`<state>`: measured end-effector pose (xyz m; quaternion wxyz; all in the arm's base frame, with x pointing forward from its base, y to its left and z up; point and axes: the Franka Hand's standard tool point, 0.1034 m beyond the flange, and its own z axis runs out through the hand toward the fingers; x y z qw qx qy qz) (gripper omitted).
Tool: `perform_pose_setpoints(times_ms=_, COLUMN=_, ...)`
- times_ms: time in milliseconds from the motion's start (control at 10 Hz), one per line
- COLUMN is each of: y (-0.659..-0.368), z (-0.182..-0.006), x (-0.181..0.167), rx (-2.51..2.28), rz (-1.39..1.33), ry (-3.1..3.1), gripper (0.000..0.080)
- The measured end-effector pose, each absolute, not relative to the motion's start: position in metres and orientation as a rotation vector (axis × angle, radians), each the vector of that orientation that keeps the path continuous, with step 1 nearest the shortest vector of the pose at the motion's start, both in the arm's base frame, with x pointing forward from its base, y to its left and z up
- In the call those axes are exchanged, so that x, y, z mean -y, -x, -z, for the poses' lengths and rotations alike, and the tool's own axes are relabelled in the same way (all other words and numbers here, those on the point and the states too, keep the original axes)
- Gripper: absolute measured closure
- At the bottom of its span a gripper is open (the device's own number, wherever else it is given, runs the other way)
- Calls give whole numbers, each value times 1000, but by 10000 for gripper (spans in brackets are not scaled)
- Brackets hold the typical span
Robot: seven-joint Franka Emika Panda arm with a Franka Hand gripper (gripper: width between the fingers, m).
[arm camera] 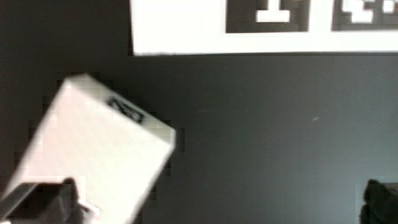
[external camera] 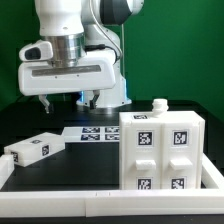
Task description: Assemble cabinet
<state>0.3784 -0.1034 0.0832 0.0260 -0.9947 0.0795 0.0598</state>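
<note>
Your tool (external camera: 68, 102) hangs above the desk (external camera: 75, 172), toward the back and over the exterior view's left half. Its jaws are spread wide and hold nothing. The wrist view confirms this: the two fingertips (arm camera: 45, 203) stand far apart, with mostly bare desk between them. The cabinet (external camera: 162, 150) stands upright on the desk at the exterior view's right, near the front and well apart from the tool. You can see several black-and-white tags on its front face and a small white peg (external camera: 158, 104) sticking up from its top. A loose panel (external camera: 30, 150) lies flat on the desk at the exterior view's left, well apart from the cabinet, with a tag on the side that faces the camera. In the wrist view the panel lies at a slant, and one end comes close to one fingertip; you cannot tell whether they touch. The marker board (external camera: 95, 132) lies flat farther back, between panel and cabinet, and in the wrist view it sits apart from the panel. A white rail (external camera: 100, 200) runs along the desk's front edge.
</note>
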Motion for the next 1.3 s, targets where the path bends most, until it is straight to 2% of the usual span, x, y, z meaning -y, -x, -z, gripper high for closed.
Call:
perform_pose_setpoints(times_ms=200, y=-375, z=-80, x=127, rx=-472, rz=-195, ry=3060, gripper=2)
perform_pose_setpoints(times_ms=400, y=-383, z=-80, x=146, rx=-700, rz=-179, ry=3036, gripper=2)
perform_pose_setpoints(times_ms=700, y=-384, z=-79, x=140, rx=-952, rz=-182, ry=2962, gripper=2)
perform_pose_setpoints(times_ms=900, y=-386, z=-72, x=146, rx=-958, rz=-183, ry=2968, gripper=2)
perform_pose_setpoints(times_ms=1300, y=-415, z=-57, x=162, rx=-886, rz=-136, ry=3029, gripper=2)
